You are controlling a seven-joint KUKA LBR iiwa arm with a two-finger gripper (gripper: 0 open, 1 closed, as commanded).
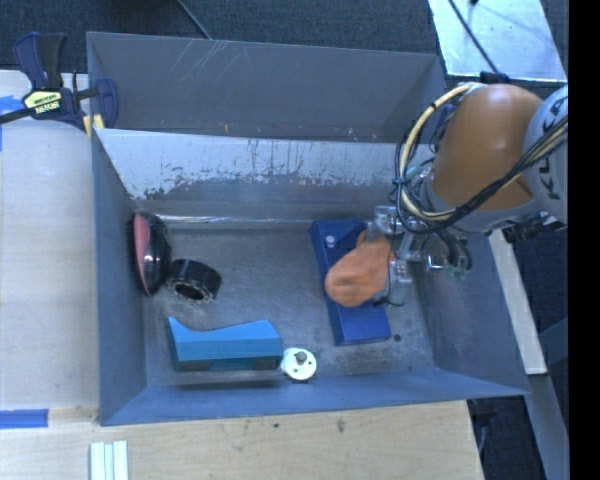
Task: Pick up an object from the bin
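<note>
Orange-brown lump [355, 276], long axis slanting near-left to far-right, lies against the hand [398, 271] (its grip unclear).

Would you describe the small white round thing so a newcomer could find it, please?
Look at the bin's near wall. A light blue block lies along it, and the white disc sits at that block's right end. It is the bin's only white thing and its smallest.

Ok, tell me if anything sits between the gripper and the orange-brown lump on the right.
Nothing visible does. The gripper is right beside the orange-brown lump, which lies on a dark blue flat thing. The light blue block lies away to the left.
</note>
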